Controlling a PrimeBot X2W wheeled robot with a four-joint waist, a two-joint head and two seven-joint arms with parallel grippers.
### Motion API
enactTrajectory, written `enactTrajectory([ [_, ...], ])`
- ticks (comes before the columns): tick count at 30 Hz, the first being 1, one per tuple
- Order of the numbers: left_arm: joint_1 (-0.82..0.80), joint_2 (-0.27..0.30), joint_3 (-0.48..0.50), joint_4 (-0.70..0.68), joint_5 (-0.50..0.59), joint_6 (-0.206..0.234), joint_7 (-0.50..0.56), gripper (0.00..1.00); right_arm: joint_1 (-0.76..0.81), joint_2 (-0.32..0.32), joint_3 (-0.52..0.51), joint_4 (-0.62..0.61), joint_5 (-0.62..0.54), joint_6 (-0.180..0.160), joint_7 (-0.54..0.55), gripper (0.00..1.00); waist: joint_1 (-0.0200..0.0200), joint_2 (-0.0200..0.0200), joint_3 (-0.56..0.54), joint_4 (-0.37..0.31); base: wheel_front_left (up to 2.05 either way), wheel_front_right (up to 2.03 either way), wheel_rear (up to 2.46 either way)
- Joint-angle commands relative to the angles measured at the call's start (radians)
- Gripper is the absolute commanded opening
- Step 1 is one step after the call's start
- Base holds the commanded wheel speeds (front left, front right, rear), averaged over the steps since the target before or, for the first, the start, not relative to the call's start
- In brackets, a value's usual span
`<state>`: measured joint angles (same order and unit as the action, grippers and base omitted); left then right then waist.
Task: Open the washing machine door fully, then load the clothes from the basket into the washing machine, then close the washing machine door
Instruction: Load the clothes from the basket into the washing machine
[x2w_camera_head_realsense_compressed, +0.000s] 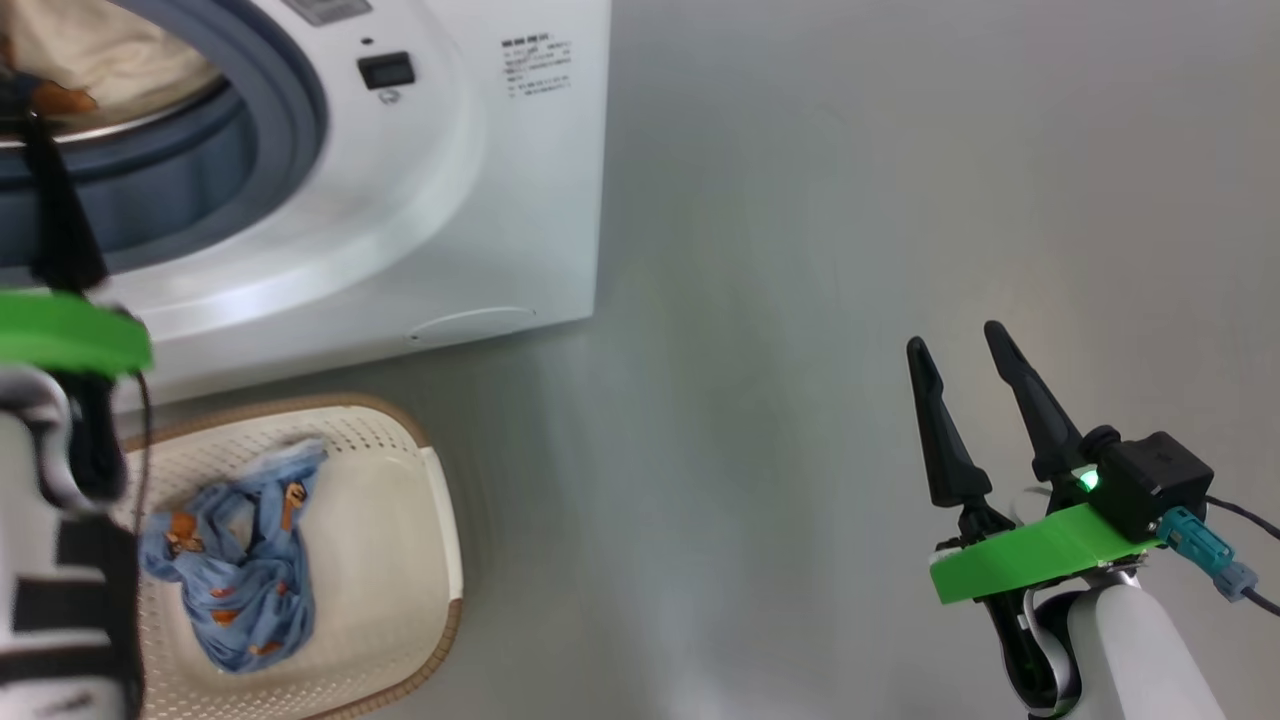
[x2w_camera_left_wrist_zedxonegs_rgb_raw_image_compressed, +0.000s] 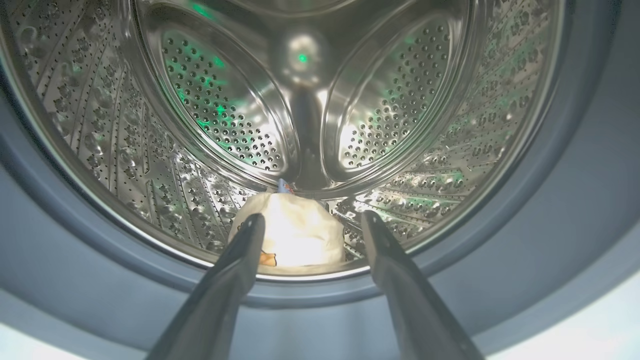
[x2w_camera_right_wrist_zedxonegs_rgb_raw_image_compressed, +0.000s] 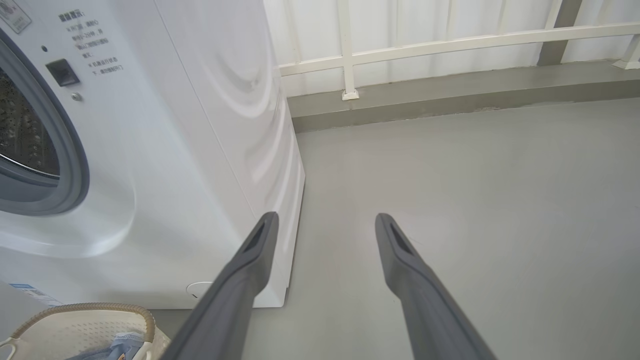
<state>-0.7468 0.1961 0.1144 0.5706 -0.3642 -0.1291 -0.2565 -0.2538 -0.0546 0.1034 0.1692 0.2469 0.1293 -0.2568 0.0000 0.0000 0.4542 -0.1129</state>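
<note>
Basket (left edge) behind forearm

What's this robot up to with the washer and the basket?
It is loading laundry into the washer. Its left claw is open at the mouth of the drum, and a cream garment lies at the bottom of the drum, not gripped. A blue garment is not yet loaded: it lies in the basket in front of the washer. The right claw hangs open over the floor, holding nothing.
</note>
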Motion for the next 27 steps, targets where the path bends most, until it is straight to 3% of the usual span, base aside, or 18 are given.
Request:
enactTrajectory([
  [1, 0.051, 0.032, 0.031, -0.037, 0.017, -0.001, -0.005, 1.0, 0.023, 0.001, 0.023, -0.015, -0.007, 0.001, -0.005, 1.0, 0.0, 0.0, -0.036, 0.022, 0.0, 0.0, 0.0],
  [15, 0.352, -0.027, 0.048, -0.157, 0.056, -0.001, -0.005, 1.0, 0.078, -0.046, 0.006, 0.004, -0.001, 0.001, -0.005, 1.0, 0.0, 0.0, -0.167, 0.075, 0.0, 0.0, 0.0],
  [27, 0.518, -0.039, 0.017, -0.265, 0.063, -0.002, -0.005, 1.0, 0.137, -0.056, -0.018, 0.007, 0.005, 0.001, -0.005, 1.0, 0.0, 0.0, -0.246, 0.118, 0.0, 0.0, 0.0],
])
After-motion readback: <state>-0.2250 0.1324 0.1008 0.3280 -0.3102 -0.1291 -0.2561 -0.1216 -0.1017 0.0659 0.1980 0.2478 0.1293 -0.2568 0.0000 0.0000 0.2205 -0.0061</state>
